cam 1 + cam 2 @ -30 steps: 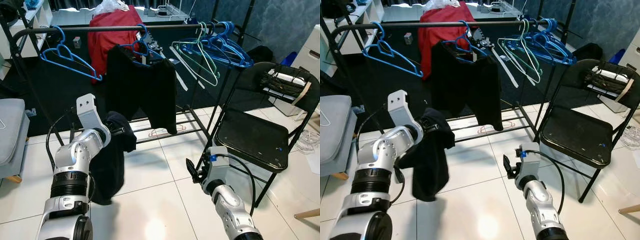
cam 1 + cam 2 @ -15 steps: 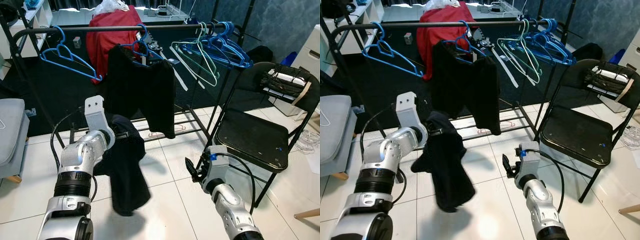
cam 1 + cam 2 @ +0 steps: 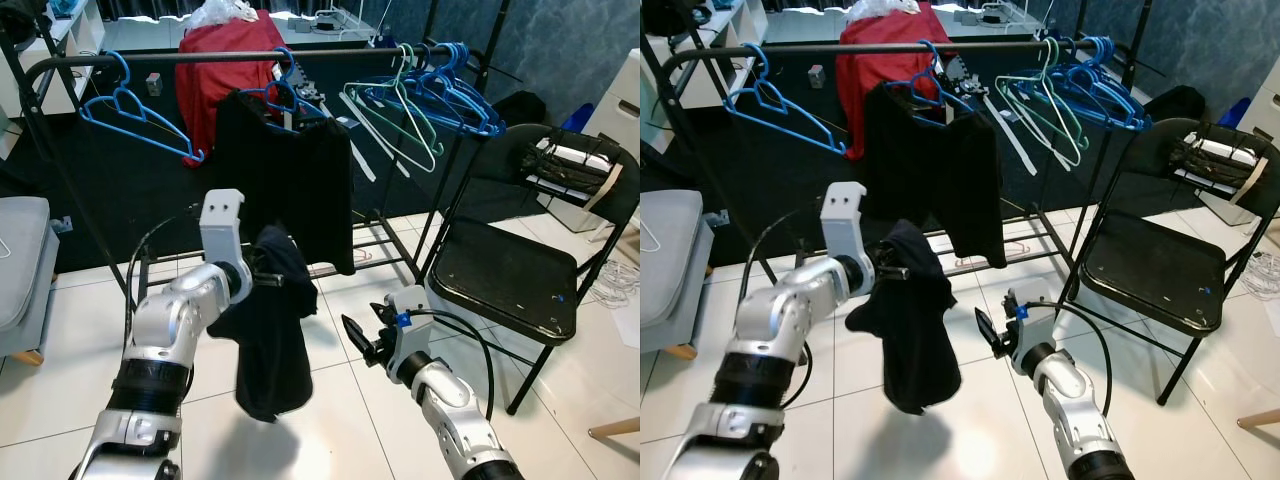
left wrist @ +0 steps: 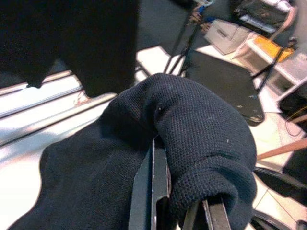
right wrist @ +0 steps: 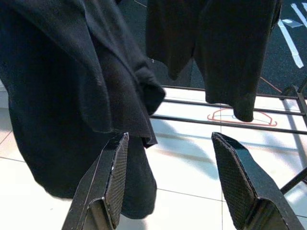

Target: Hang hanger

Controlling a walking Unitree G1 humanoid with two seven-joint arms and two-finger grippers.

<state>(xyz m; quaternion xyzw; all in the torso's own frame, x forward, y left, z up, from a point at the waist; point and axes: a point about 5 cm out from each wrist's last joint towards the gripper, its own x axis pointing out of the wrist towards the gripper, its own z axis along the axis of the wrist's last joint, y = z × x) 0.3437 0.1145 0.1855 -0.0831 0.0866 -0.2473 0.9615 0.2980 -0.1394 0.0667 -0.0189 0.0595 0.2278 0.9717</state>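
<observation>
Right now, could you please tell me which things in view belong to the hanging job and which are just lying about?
Belonging to the job:
- dark garment, draped over the left tool
- clothes rail
- blue hangers and the lone blue hanger
- right tool, open beside the garment

Just lying about:
- folding chair
- red cloth
- grey cushion

You've got a matt black knit cloth (image 4: 201,143) clamped in the left gripper (image 3: 262,277), coarse ribbed weave up close. Just ahead of the right gripper (image 5: 170,182), its finger pads (image 5: 116,172) look like textured black rubber or plastic, spread wide. Beyond both grippers: dark metal rail (image 3: 200,57), glossy blue plastic hangers (image 3: 130,110), matt black garment (image 3: 290,170). Floor tiles (image 3: 330,420) are glossy white, reflective. Arms are brushed silver metal.
</observation>
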